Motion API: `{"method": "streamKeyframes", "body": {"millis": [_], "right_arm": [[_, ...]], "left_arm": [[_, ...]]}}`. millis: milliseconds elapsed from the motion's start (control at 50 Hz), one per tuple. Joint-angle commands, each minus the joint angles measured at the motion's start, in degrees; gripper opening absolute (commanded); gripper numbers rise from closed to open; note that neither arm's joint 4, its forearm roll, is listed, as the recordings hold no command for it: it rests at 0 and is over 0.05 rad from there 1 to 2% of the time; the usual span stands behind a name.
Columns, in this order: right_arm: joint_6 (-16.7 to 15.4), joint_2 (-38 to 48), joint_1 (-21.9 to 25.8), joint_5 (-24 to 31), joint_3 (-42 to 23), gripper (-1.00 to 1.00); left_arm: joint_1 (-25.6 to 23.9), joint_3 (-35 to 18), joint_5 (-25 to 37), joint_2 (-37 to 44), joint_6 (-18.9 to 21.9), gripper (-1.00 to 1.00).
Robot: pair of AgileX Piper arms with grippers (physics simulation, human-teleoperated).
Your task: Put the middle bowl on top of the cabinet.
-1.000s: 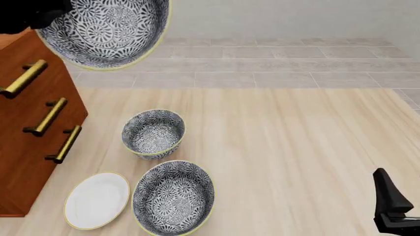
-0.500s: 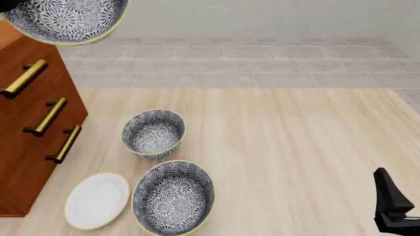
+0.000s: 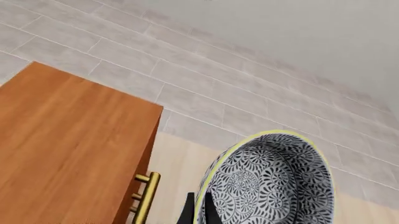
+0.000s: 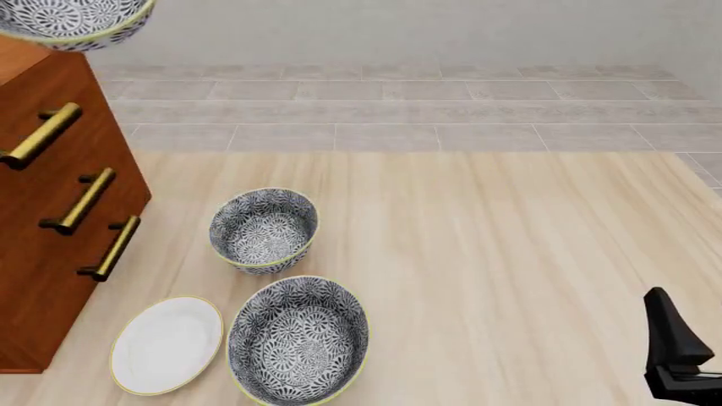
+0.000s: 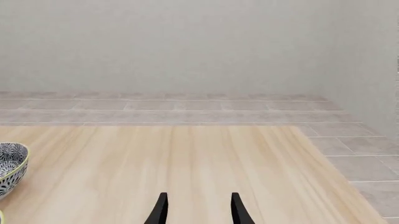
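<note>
Pale wood table (image 4: 508, 254) nearest the camera carries a white plate (image 4: 167, 342), the widest bowl (image 4: 298, 340) and, beyond it, the smaller deep bowl (image 4: 264, 228). The right fingers (image 5: 197, 210) hang parted over bare table, holding nothing. Farther off, the middle bowl (image 3: 268, 182) is aloft near the cabinet (image 3: 68, 149) top's edge, its rim pinched by the left fingers (image 3: 198, 212). It looks rigid, glazed, likely slippery and breakable; the rim seems the only grip.

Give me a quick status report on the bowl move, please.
Left gripper shut on the middle bowl, held up beside the cabinet, not yet set down. Right gripper open, idle over the table. Cabinet top bare where visible.
</note>
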Motion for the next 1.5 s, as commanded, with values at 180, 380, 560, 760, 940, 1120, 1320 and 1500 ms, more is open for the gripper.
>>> {"method": "streamKeyframes", "body": {"millis": [180,380,560,760,940,1120,1320,1500], "right_arm": [[-0.1,0.0,-0.2,-0.1,0.0,1.00],[-0.1,0.0,-0.1,0.0,0.0,1.00],[-0.2,0.0,-0.2,0.0,0.0,1.00],[-0.2,0.0,-0.1,0.0,0.0,1.00],[-0.2,0.0,-0.1,0.0,0.0,1.00],[-0.2,0.0,-0.1,-0.1,0.0,1.00],[-0.3,0.0,-0.2,0.1,0.0,1.00],[-0.3,0.0,-0.2,0.1,0.0,1.00]], "left_arm": [[4.8,-3.6,2.2,2.6,-5.3,-1.00],[7.1,-6.3,3.3,4.2,-7.6,-1.00],[8.9,-7.2,3.9,5.4,-10.4,-1.00],[11.4,-7.9,4.3,6.0,-12.1,-1.00],[13.5,-8.3,4.5,6.1,-13.3,-1.00],[15.4,-8.9,5.0,6.2,-14.4,-1.00],[17.1,-9.0,5.5,6.0,-15.2,-1.00],[19.1,-6.7,4.5,6.0,-15.9,-1.00]]}}
